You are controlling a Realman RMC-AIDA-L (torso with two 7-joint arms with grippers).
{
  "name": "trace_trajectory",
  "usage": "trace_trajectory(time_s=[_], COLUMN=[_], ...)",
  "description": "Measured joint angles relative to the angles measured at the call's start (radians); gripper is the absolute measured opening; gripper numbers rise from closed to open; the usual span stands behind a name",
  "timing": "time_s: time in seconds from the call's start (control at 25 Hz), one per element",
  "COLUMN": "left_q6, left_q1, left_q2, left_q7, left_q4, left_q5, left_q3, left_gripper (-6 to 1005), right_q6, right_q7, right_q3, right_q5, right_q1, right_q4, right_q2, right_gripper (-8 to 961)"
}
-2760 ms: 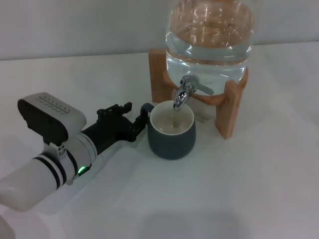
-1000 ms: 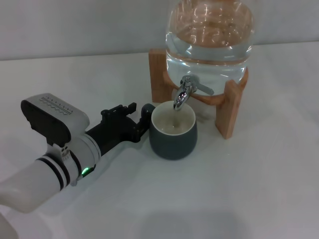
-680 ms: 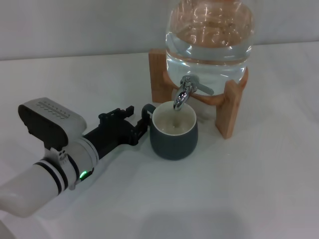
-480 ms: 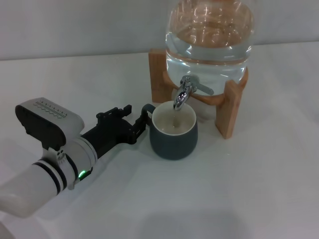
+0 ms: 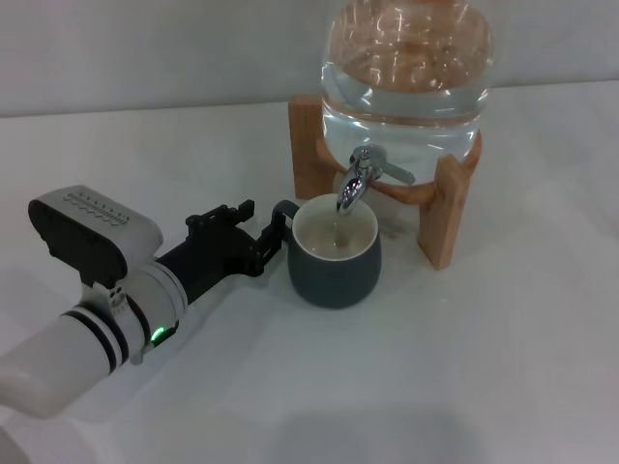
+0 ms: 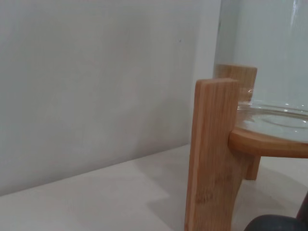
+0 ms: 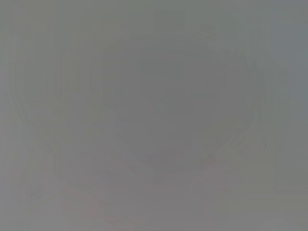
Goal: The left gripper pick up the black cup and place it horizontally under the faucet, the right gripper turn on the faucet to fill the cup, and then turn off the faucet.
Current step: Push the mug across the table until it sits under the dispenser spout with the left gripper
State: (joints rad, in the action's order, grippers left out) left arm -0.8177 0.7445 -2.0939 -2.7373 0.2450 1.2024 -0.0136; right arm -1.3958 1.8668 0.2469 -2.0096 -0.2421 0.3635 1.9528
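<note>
Looking down from the head view, I have the cup (image 5: 334, 261) upright on the desk, mouth right under the faucet (image 5: 360, 181) spout, its handle pointing toward my left arm. My left gripper (image 5: 253, 237) reaches in low and nearly level, jaws narrowed around that handle. I judge the lever is the next target; it sticks out toward my right side, so the right arm would be the natural one, but no right gripper shows here.

Left wrist view: only the wooden stand (image 6: 211, 159), the jar base and a dark sliver of cup at the frame's edge.

Right wrist view: featureless grey; I cannot tell anything from it.
</note>
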Motion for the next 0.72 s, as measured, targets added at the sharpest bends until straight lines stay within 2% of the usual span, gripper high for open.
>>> trace_trajectory(time_s=[0.72], left_q6=[0.0], left_q1=[-0.005], left_q2=[0.0], left_q7=[0.001], left_q4=[0.005], left_q5=[0.0], left_q3=[0.0], left_gripper=[464], right_q6=[0.003], right_q7=[0.0], right_q3=[0.0], right_q5=[-0.002], right_q1=[0.002], right_q4=[0.001], right_q2=[0.0], right_gripper=[841])
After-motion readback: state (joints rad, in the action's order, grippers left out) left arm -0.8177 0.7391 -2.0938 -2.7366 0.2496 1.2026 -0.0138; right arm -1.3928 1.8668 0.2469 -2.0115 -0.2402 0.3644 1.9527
